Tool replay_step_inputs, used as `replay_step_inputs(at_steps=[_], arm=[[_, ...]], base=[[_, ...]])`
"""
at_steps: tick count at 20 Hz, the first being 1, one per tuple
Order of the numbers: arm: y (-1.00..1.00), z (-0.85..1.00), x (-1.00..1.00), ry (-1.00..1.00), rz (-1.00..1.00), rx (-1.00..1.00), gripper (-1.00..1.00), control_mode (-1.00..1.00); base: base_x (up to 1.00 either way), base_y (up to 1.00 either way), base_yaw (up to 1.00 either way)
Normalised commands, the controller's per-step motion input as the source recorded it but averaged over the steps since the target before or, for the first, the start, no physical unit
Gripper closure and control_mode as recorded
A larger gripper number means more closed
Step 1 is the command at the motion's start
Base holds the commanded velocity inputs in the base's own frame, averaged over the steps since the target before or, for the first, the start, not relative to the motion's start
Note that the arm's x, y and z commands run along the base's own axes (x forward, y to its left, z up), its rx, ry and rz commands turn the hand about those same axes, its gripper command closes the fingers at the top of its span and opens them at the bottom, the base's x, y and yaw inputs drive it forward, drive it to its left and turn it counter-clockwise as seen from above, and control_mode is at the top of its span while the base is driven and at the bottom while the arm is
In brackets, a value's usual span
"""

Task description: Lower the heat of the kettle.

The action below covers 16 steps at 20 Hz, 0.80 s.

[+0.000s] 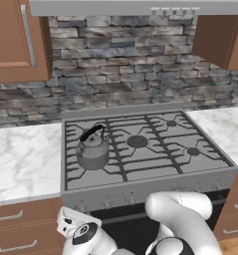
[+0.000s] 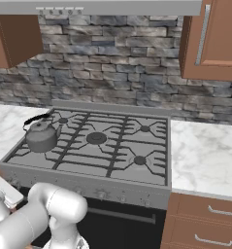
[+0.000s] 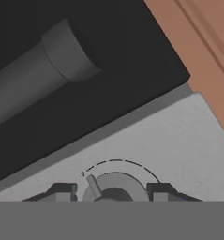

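Now the kettle (image 1: 92, 151) sits on the stove's (image 1: 155, 172) front-left burner; the jaws (image 3: 111, 191) stand apart astride its knob (image 3: 114, 187), not clamped. I'd say the turning remains.

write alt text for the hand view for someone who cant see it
Two dark gripper fingertips sit either side of a round grey stove knob with a raised pointer, on the light grey stove front panel. Beyond lie the black oven door, its dark cylindrical handle bar, and brown wooden cabinet.
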Motion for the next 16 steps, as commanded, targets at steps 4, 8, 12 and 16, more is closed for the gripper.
replay_step_inputs(at_steps=[4, 8, 12, 16], arm=[[-0.01, 0.07, 0.02, -0.04, 0.0, 0.0, 1.0, -1.0], [0.0, 0.01, 0.04, -0.01, 0.0, 0.0, 1.0, -1.0], [0.0, 0.0, 0.01, 0.0, 0.0, 0.03, 1.0, -1.0], [-0.09, 0.0, 0.0, -0.1, 0.0, 0.14, 1.0, -1.0]], base=[[0.0, 0.0, 0.0], [0.0, 0.0, 0.0], [0.0, 0.0, 0.0], [0.0, 0.0, 0.0]])
